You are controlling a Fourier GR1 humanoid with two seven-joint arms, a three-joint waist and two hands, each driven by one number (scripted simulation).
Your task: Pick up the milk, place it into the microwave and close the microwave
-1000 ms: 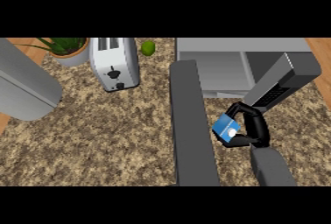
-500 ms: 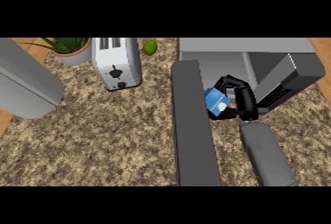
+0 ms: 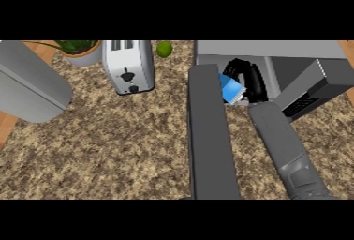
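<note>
Head view: right hand (image 3: 250, 79) curled round milk (image 3: 232, 88) at microwave (image 3: 290, 65) mouth, beside its open door (image 3: 211, 136).

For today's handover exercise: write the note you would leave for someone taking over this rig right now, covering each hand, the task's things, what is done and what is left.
Right hand: curled round the milk, reaching into the microwave.
Left hand: not in view; only a grey object on the counter shows at the left edge.
Microwave door: swung wide open, beside the right forearm.
Done: milk picked up and brought to the microwave's opening.
Left: set the milk down inside, let go, draw the hand out, then close the door.
</note>
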